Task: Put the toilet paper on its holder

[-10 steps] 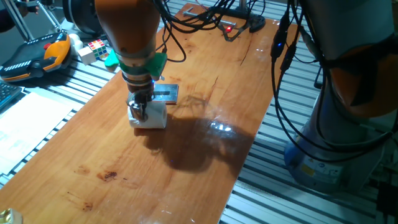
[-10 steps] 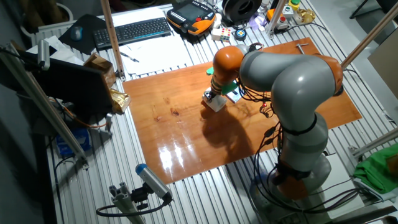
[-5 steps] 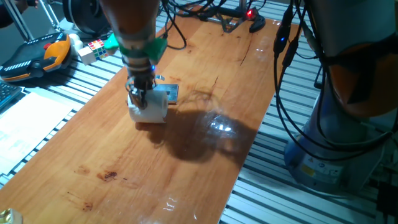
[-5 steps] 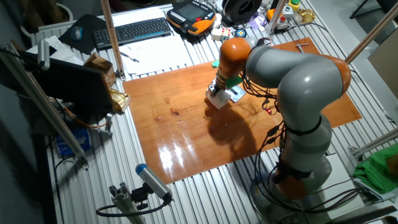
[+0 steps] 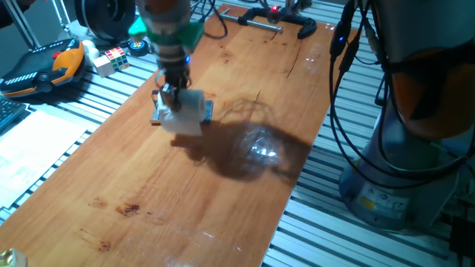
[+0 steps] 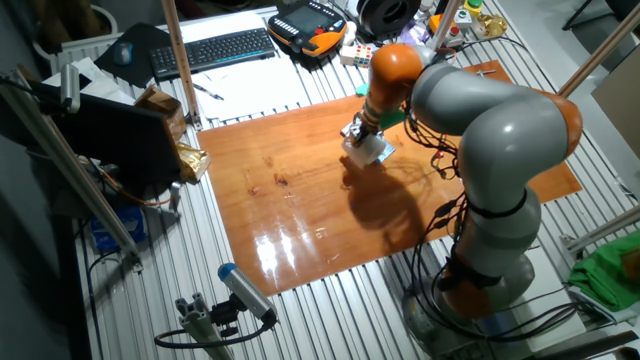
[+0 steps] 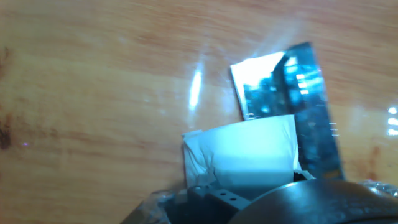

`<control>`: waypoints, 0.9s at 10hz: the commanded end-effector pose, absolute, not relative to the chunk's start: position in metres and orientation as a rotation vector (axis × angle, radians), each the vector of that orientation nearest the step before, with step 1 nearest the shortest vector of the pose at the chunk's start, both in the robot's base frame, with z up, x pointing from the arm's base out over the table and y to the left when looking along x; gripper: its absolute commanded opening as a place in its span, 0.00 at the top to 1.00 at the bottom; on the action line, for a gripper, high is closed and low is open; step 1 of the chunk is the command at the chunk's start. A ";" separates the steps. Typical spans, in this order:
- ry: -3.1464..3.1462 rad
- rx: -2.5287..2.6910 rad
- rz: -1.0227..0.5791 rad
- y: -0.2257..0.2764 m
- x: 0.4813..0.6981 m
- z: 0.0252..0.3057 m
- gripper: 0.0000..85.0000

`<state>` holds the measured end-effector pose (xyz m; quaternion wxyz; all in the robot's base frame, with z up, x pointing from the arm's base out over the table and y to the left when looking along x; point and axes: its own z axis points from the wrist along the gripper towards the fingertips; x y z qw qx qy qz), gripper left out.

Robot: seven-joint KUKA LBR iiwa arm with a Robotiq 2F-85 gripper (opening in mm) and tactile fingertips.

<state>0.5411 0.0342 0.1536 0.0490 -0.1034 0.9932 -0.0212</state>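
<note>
Toilet paper: a small white roll (image 5: 185,113), held in the jaws of the gripper (image 5: 171,100) and seemingly lifted just off the counter; in the other fixed view it shows as a pale block (image 6: 362,150) under the arm's wrist; in the hand view its white side (image 7: 245,155) fills the lower middle.
Jaws: closed on the roll, gripping it from above; the fingers themselves are mostly hidden by the roll and blurred.
Holder: a shiny grey metal plate, lying flat on the counter directly behind and under the roll; a bluish edge (image 5: 208,110) peeks out at the roll's right side; in the hand view the reflective plate (image 7: 283,93) runs from above the roll down along its right side. Its bar arm cannot be made out.
Arm: orange and grey, with a green band (image 5: 169,31) above the gripper, reaching down from the top of one fixed view.
Counter: glossy brown wood (image 5: 148,193), with the arm's dark shadow to the right of the roll.
Beyond the counter: a coloured puzzle cube (image 5: 111,59) and an orange and black handheld unit (image 5: 44,68) on the ribbed metal table; a black keyboard (image 6: 212,51) shows in the other fixed view.
</note>
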 end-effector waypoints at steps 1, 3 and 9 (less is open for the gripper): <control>3.025 -0.321 -0.079 0.031 0.539 0.156 0.99; 3.023 -0.328 -0.091 0.024 0.531 0.157 0.99; 3.031 -0.272 -0.074 -0.005 0.511 0.140 0.99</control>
